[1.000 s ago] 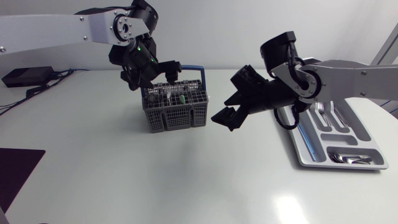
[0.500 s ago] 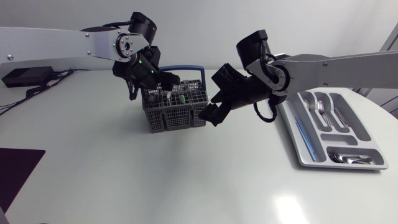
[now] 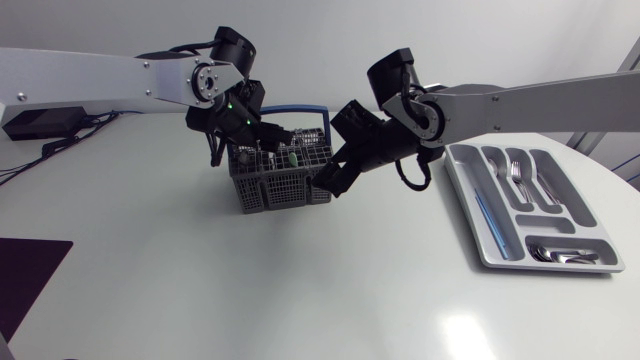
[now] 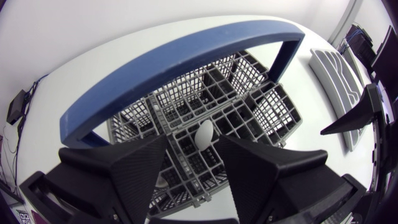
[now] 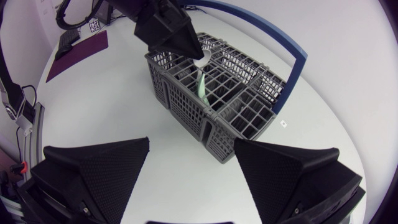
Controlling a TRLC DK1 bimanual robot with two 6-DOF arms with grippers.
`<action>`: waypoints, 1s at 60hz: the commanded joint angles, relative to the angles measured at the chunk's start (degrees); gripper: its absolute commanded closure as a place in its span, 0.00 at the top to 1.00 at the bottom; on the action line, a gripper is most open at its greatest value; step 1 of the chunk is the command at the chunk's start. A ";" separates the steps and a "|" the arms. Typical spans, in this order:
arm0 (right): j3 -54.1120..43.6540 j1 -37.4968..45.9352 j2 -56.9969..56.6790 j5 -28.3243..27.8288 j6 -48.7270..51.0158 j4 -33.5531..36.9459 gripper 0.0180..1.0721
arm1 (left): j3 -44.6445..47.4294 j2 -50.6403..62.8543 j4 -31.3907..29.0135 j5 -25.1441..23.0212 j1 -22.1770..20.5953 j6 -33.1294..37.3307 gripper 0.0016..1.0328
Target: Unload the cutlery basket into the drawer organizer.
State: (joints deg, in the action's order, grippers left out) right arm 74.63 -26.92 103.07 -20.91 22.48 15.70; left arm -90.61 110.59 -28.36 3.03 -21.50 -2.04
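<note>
Two robot arms meet over a grey cutlery basket (image 3: 285, 185) near the middle of a white table (image 3: 200, 290), with the drawer organizer (image 3: 462, 195) lying well apart on the right arm's side. From above, the left gripper (image 3: 262, 140) hangs over the basket's compartments beneath its blue handle (image 3: 322, 118), while the right gripper (image 3: 330, 180) sits just beside the basket's near corner on the organizer side. Only this overhead view shows the organizer's contents: forks (image 3: 517, 170) in a far compartment and spoons (image 3: 560, 253) in the nearest one. The left wrist camera shows what the overhead one hides: that gripper's fingers (image 4: 134, 168) stand apart, with the white tip of an upright utensil (image 4: 204, 134) just ahead of the gap. The right wrist camera, looking at the basket (image 5: 193, 106) from the side, shows a separate pale green utensil in front of that white end, directly under the left gripper's fingertip (image 5: 186, 43). The right gripper (image 5: 193, 168) is spread wide, holding nothing.
</note>
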 commanded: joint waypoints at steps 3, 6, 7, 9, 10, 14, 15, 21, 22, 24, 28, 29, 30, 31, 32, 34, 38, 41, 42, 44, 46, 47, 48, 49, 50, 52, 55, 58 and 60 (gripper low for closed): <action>1.66 -0.33 2.05 0.34 -1.30 0.73 0.93 | 1.49 -1.16 1.20 -0.13 -0.65 2.04 0.57; 1.75 -0.24 2.31 0.34 -1.30 0.73 0.93 | 1.40 -0.99 1.46 -0.04 -0.83 2.40 0.57; 1.75 -0.24 2.31 0.34 -1.39 0.73 0.93 | 1.40 -0.90 1.55 -0.04 -0.83 2.57 0.57; 1.83 -0.24 2.40 0.34 -1.39 0.73 0.93 | 1.49 -0.63 1.73 0.40 -1.00 2.83 0.57; 1.83 -0.15 2.49 0.34 -1.39 0.73 0.93 | 1.57 -0.63 1.90 0.75 -1.09 3.19 0.56; 2.01 -0.07 2.67 0.25 -1.39 0.64 0.93 | 1.84 -0.46 2.78 1.72 -1.53 3.71 0.45; 2.10 -0.07 2.75 0.25 -1.39 0.64 0.93 | 1.93 -0.37 2.87 1.81 -1.53 3.80 0.42; 2.36 -0.07 3.02 0.25 -1.39 0.64 0.93 | 3.07 -0.19 4.89 4.36 -2.15 5.03 0.32; 2.45 -0.07 3.02 0.25 -1.39 0.73 0.93 | 3.16 -0.19 5.07 4.44 -2.23 5.21 0.32; 2.63 -0.07 3.11 0.25 -1.39 0.64 0.93 | 3.24 -0.19 5.07 4.53 -2.32 5.38 0.32; 2.80 -0.07 3.28 0.25 -1.39 0.64 0.93 | 3.33 0.16 5.16 5.06 -2.50 5.91 0.32; 2.89 -0.07 3.37 0.25 -1.39 0.64 0.93 | 3.42 0.16 5.16 5.06 -2.59 6.09 0.32; 2.98 -0.07 3.37 0.25 -1.39 0.64 0.93 | 3.51 0.24 5.16 5.15 -2.67 6.17 0.32; 3.15 -0.07 3.37 0.16 -1.39 0.64 0.93 | 3.51 0.24 5.16 5.15 -2.67 6.17 0.32; 3.15 -0.07 3.37 0.25 -1.39 0.64 0.93 | 3.60 0.33 5.16 5.15 -2.67 6.26 0.32; 3.33 -0.07 3.46 0.16 -1.39 0.64 0.93 | 3.60 0.42 5.16 5.15 -2.67 6.26 0.32; 3.33 0.02 3.46 0.08 -1.39 0.64 0.93 | 3.68 0.60 5.33 5.59 -2.67 6.44 0.22; 3.33 0.02 3.46 0.08 -1.47 0.64 0.93 | 3.77 0.60 5.51 5.76 -2.67 6.61 0.20; 3.24 0.02 3.46 0.08 -1.47 0.64 0.93 | 3.95 0.68 5.60 6.03 -2.76 6.70 0.19; 3.24 0.11 3.46 0.08 -1.47 0.64 0.93 | 3.95 0.95 5.60 6.11 -2.85 6.88 0.19; 3.15 0.20 3.37 0.08 -1.47 0.64 0.93 | 4.04 1.04 5.60 6.20 -2.85 7.05 0.19; 3.15 0.20 3.37 0.08 -1.47 0.64 0.93 | 4.04 1.12 5.60 6.20 -2.85 7.05 0.19; 3.15 0.29 3.37 -0.01 -1.47 0.64 0.93 | 4.04 1.30 5.60 6.29 -2.94 7.14 0.19; 3.06 0.29 3.28 -0.01 -1.47 0.64 0.93 | 4.04 1.39 5.60 6.29 -2.94 7.14 0.19; 2.98 0.37 3.28 -0.01 -1.47 0.64 0.93 | 4.04 1.48 5.60 6.29 -2.94 7.14 0.19; 2.89 0.46 3.19 -0.01 -1.47 0.64 0.93 | 3.95 1.56 5.60 6.29 -3.03 7.23 0.19; 2.80 0.55 3.11 -0.10 -1.47 0.64 0.93 | 3.86 1.65 5.60 6.29 -3.03 7.23 0.19; 2.71 0.64 3.02 -0.10 -1.47 0.64 0.93 | 3.77 1.74 5.60 6.29 -3.03 7.23 0.19; 2.63 0.73 2.93 -0.10 -1.47 0.64 0.93 | 3.68 1.83 5.60 6.29 -3.03 7.23 0.19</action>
State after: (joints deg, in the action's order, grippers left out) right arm 76.93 -26.61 105.14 -20.93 22.28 16.08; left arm -88.31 110.69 -23.22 9.08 -24.18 3.75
